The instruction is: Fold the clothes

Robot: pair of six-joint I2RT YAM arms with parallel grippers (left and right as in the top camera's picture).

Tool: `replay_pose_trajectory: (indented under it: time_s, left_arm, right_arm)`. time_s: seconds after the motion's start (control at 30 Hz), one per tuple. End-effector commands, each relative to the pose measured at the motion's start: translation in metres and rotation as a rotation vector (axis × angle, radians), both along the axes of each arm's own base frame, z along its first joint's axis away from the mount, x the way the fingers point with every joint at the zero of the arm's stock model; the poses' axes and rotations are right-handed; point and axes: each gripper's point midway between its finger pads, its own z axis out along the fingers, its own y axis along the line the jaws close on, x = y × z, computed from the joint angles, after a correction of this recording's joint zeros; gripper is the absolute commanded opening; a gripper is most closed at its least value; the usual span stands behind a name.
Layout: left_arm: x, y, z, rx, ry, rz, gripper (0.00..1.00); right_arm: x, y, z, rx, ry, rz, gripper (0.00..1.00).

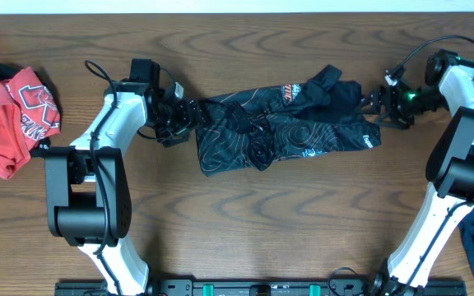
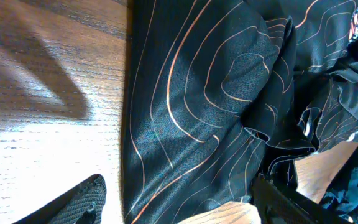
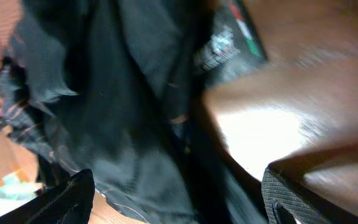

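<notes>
No lettering reads clearly. The black jersey (image 1: 303, 136) bears a red-and-white logo (image 1: 291, 90), the red garment (image 1: 27, 107) white letters, both illegible.

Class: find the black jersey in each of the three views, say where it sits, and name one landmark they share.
Overhead: the black jersey lies crumpled at upper centre.
Left wrist: it fills the centre and right.
Right wrist: blurred, it fills the left and centre.
Shared landmark: the wooden table, bare beside the jersey in every view.

Overhead even, sharp. Left wrist crisp, hard shadow on table (image 2: 48, 149). Right wrist blurred, glare on table.
</notes>
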Motion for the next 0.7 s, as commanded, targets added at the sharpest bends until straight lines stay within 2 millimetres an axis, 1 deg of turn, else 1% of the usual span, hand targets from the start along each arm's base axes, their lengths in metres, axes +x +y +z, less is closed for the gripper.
replay_pose_trajectory:
  time_s: [0.0,0.1,0.23,0.43,0.53,0.57,0.6,0.63,0.67]
  left_arm:
    - [0.001,0.0,0.001,-0.01,0.003,0.0,0.77]
    - [0.001,0.0,0.001,-0.01,0.003,0.0,0.77]
    - [0.001,0.0,0.001,-0.01,0.003,0.0,0.77]
    - [0.001,-0.001,0.001,-0.014,0.005,0.003,0.78]
    - [0.001,-0.001,0.001,-0.014,0.005,0.002,0.77]
    - [0.001,-0.001,0.001,-0.014,0.005,0.002,0.77]
    - [0.001,-0.001,0.001,-0.014,0.005,0.002,0.78]
    - [0.001,-0.001,0.001,-0.014,0.005,0.002,0.77]
    - [0.001,-0.001,0.001,-0.014,0.005,0.002,0.77]
  right_arm:
    - [0.002,0.015,-0.013,0.053,-0.028,0.054,0.85]
    - [0.003,0.027,-0.016,0.054,-0.029,0.081,0.85]
    - [0.003,0.05,-0.023,0.056,-0.025,0.135,0.83]
    - [-0.003,0.092,-0.037,0.07,0.001,0.227,0.71]
    - [-0.005,0.104,-0.038,0.07,0.002,0.254,0.67]
    - [-0.006,0.106,-0.038,0.07,0.002,0.26,0.61]
    - [-0.006,0.107,-0.038,0.07,0.002,0.262,0.48]
    - [-0.006,0.108,-0.038,0.07,0.003,0.262,0.28]
    - [-0.006,0.107,-0.038,0.069,0.006,0.26,0.15]
